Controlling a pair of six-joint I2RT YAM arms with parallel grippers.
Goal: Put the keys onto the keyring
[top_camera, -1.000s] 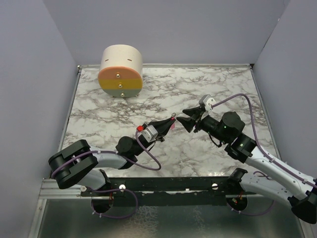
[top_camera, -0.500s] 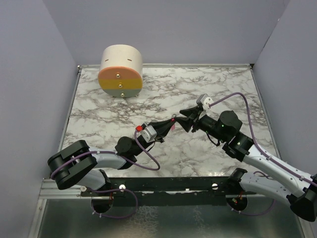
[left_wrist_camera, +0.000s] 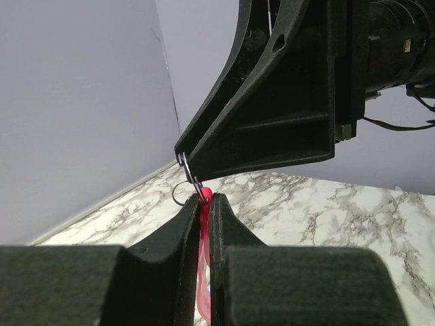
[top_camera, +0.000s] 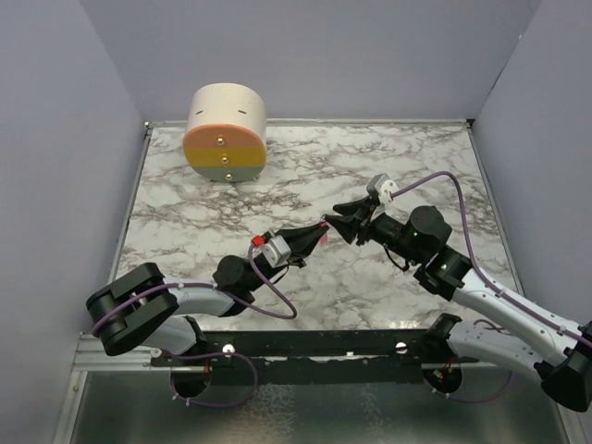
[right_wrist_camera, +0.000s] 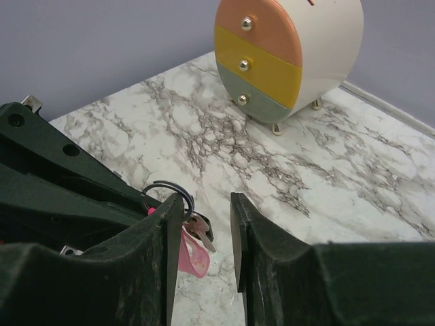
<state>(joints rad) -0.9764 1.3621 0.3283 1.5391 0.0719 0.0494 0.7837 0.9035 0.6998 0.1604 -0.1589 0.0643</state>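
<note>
My left gripper is shut on the keys, a slim pink piece standing upright between its fingers with the top poking out. The keyring, a thin dark wire loop, hangs at that pink tip. In the right wrist view the keyring curls round the tip of the left finger, with the pink piece and a small metal key dangling beside it. My right gripper is open, tip to tip with the left gripper above the table's middle, the keyring's edge between its fingers.
A round cream drawer box with peach, yellow and green fronts stands at the back left of the marble table. Grey walls close in the sides and back. A purple cable loops over the right arm.
My right gripper has barely moved, and its jaws have narrowed somewhat. The left gripper has held its grip on the pink piece and barely moved.
</note>
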